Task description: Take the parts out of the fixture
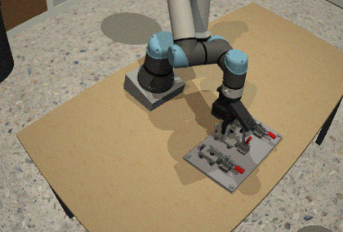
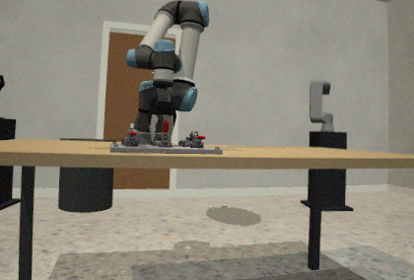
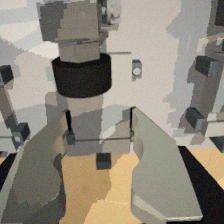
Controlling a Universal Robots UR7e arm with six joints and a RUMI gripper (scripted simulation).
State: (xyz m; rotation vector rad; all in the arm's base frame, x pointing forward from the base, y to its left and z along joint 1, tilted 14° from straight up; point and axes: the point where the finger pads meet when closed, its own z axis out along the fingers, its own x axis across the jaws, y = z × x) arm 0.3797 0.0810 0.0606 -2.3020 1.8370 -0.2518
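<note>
Two jaws of the gripper (image 3: pixel 99 131) clamp a grey part (image 3: pixel 84 107), its long axis running away from the wrist camera.

Pale grey tube links, light-blue joint caps, dark grey joints — grey square base (image 1: pixel 140 95)

No text, label, brand, number or sign is showing legibly in any of the three views. The fixture plate, its red-handled clamps, the robot arm, the counter and the walls are all appearing unmarked, and the wrist view is too blocky for any fine print to be made out.
</note>
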